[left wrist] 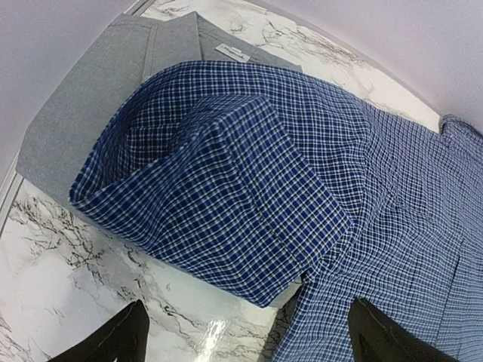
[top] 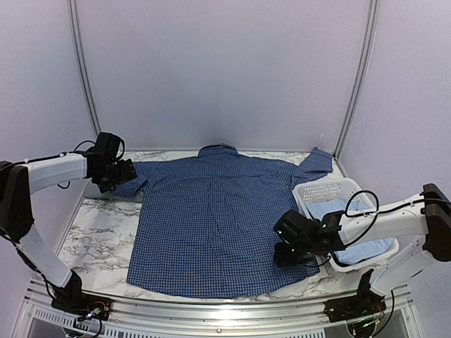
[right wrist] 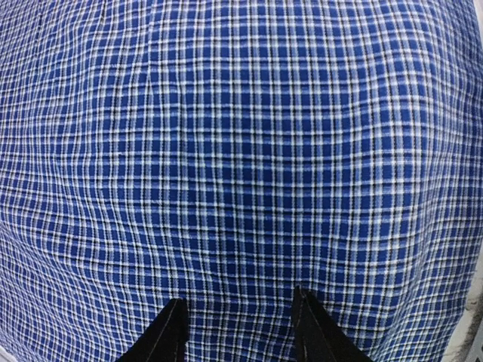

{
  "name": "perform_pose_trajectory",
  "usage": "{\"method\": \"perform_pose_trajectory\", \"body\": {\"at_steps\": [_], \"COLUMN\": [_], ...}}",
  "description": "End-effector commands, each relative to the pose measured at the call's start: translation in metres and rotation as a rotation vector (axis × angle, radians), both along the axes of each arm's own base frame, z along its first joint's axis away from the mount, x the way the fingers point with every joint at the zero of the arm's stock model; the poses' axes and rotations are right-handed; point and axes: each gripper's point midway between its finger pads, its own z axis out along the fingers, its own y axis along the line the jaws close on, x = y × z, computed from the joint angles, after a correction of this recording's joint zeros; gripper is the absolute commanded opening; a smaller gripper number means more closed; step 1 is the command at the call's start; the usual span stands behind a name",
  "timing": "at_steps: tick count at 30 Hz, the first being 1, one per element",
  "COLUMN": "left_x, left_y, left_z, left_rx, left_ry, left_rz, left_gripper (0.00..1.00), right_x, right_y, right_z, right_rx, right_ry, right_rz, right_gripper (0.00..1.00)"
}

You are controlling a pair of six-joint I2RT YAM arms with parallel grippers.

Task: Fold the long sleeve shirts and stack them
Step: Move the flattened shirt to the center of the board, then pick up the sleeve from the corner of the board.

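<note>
The dark blue check shirt [top: 218, 218] lies spread flat on the marble table, collar at the far side. Its left sleeve [left wrist: 219, 204] is folded over and rests partly on the plain grey shirt [left wrist: 90, 98], which lies folded at the far left. My left gripper [top: 125, 172] is open and empty, its fingers wide apart just short of that sleeve [left wrist: 253, 343]. My right gripper [top: 285, 257] is open over the shirt's lower right part, with the check cloth right under its fingers [right wrist: 240, 332]. The light blue shirt [top: 331, 211] lies in the basket.
A white plastic basket [top: 324, 189] stands at the right edge of the table, next to my right arm. Bare marble table [top: 99, 239] shows left of the shirt. Purple walls close in the back and sides.
</note>
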Motion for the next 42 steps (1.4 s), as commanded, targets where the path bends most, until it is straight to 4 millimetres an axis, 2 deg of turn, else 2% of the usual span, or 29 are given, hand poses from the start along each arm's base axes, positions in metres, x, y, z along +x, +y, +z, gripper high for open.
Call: {"method": "perform_pose_trajectory", "body": {"at_steps": [1, 8, 16, 22, 26, 30, 35, 42], "left_x": [0.018, 0.044, 0.065, 0.07, 0.069, 0.07, 0.07, 0.072], "left_y": [-0.012, -0.026, -0.034, -0.043, -0.042, -0.039, -0.035, -0.032], "left_z": [0.002, -0.016, -0.032, -0.049, -0.056, -0.059, -0.057, -0.046], "left_rx": [0.159, 0.357, 0.434, 0.41, 0.415, 0.432, 0.451, 0.458], "left_ry": [-0.015, 0.024, 0.067, 0.105, 0.121, 0.129, 0.126, 0.105], "left_rz": [-0.028, -0.064, -0.089, -0.118, -0.12, -0.109, -0.094, -0.083], "left_gripper": [0.94, 0.9, 0.83, 0.82, 0.82, 0.81, 0.64, 0.26], "right_x": [0.005, 0.033, 0.059, 0.069, 0.075, 0.083, 0.095, 0.105], "right_y": [0.013, 0.046, 0.071, 0.078, 0.078, 0.083, 0.091, 0.099], "right_z": [0.007, 0.045, 0.078, 0.096, 0.104, 0.122, 0.16, 0.201], "right_rx": [0.058, 0.1, 0.133, 0.154, 0.162, 0.219, 0.333, 0.39], "right_ry": [-0.007, -0.101, -0.195, -0.245, -0.273, -0.325, -0.441, -0.569], "right_rz": [0.006, 0.054, 0.073, 0.069, 0.052, 0.022, 0.003, 0.039], "right_gripper": [0.47, 0.49, 0.49, 0.5, 0.5, 0.5, 0.5, 0.49]}}
